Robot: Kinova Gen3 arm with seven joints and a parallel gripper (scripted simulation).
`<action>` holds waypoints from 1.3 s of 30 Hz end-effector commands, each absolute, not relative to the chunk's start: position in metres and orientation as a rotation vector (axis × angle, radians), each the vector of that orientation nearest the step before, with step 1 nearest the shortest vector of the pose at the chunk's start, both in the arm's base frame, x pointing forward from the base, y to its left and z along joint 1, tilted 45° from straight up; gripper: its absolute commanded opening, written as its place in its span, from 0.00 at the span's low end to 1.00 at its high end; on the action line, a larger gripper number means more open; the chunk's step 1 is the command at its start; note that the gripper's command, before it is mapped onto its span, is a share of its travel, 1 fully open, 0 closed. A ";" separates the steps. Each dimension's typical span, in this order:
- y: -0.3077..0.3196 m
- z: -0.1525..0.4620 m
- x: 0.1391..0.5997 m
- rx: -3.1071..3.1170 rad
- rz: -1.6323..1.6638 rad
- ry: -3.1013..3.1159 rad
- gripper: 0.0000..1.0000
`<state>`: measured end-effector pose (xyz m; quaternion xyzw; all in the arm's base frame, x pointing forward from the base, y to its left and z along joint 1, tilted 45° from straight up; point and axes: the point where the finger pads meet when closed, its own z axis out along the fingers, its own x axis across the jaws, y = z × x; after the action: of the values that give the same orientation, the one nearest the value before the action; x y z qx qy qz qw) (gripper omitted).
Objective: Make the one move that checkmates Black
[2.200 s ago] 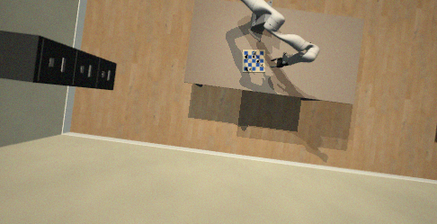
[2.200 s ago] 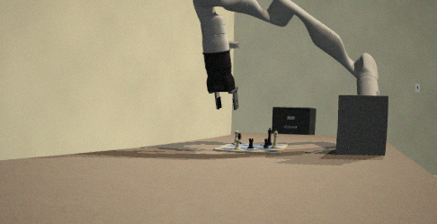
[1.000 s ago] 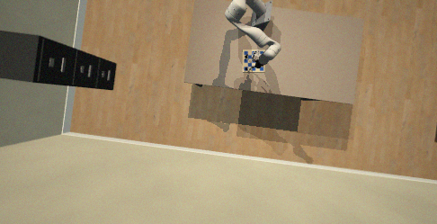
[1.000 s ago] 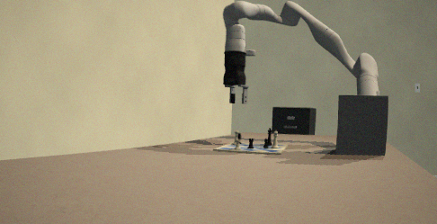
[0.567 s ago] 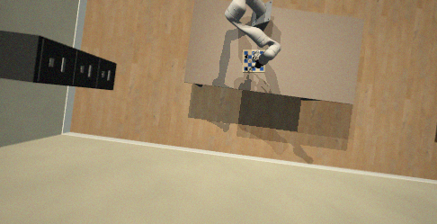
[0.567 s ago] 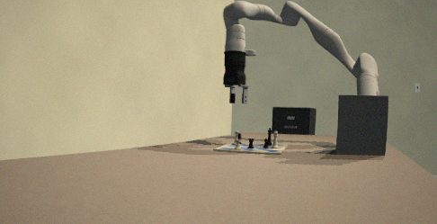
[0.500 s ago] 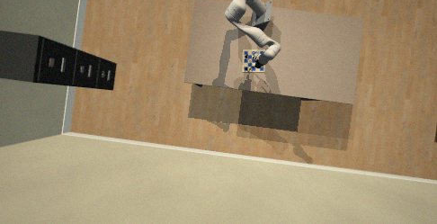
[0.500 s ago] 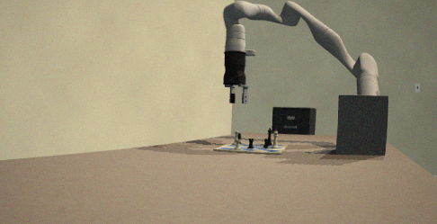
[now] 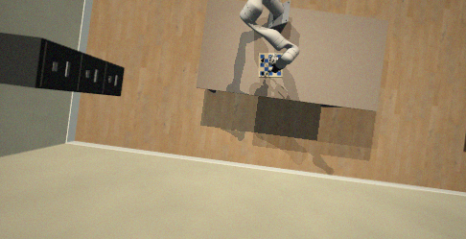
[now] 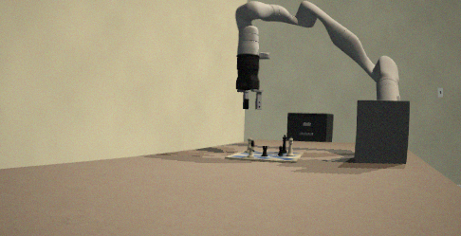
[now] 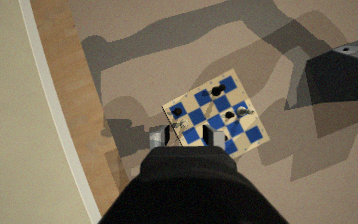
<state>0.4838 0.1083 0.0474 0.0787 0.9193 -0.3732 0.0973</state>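
High above the chessboard (image 10: pixel 264 156) on the counter (image 10: pixel 142 190), the end effector (image 10: pixel 251 100) hangs spread wide and empty — apparently lining up over a piece before descending.

Office-type room: wood-plank floor (image 9: pixel 158 62), plain beige walls (image 10: pixel 119 66) w/ white baseboard (image 9: pixel 268 168), single black metal filing cabinet (image 9: pixel 62 67), long tan rectangular worktop (image 9: pixel 336 58).

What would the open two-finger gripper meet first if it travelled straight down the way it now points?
The gripper points straight down, open and empty. It would probably first reach the blue-and-cream chessboard near its edge, perhaps the pale piece by the left finger. Depth is unclear, so which comes first is uncertain.
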 end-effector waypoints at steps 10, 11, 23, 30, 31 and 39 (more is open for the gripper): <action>0.107 0.045 0.479 0.395 -1.075 2.668 1.00; 0.107 0.045 0.479 0.416 -1.071 2.660 1.00; 0.103 0.041 0.471 0.682 -1.016 2.549 1.00; 0.100 0.037 0.465 0.914 -0.957 2.425 1.00; 0.100 0.037 0.465 0.914 -0.957 2.425 1.00; 0.098 0.032 0.459 1.168 -0.880 2.256 1.00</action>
<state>0.4606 0.0965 0.0319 0.4101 0.8249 -0.3234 0.2162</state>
